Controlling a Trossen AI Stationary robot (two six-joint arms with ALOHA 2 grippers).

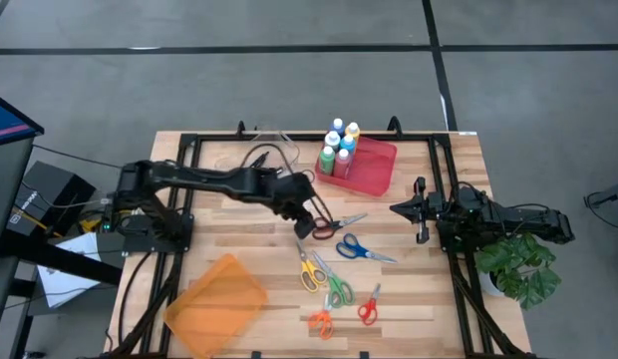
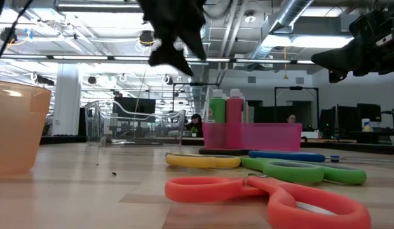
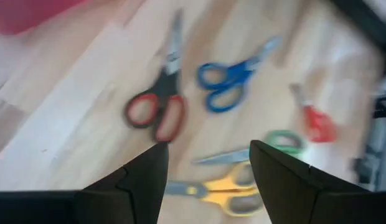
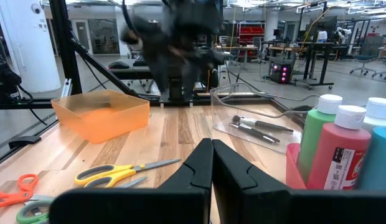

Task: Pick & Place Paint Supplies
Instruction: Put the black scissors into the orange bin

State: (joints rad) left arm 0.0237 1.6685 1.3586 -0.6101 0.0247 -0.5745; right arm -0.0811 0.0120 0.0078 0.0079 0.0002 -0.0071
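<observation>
While left arm reaches across the table (image 1: 239, 214):
Left end effector (image 1: 307, 221): raised beside red bin (image 1: 374, 172), tilted down, fingers wide, empty.
Right end effector (image 1: 420, 209): right of bin, closed, empty.
Paint bottles (image 1: 339, 147): upright in bin.

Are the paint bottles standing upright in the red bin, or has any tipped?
Upright. The paint bottles stand capped, clustered at one end of the red bin; the low view shows two vertical, and none looks tipped.

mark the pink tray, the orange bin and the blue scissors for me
pink tray (image 1: 374, 172): high view, bare floor of the tray beside the bottles.
orange bin (image 1: 215, 304): high view, middle of its floor.
blue scissors (image 1: 351, 248): high view, on the handle loops.
</observation>
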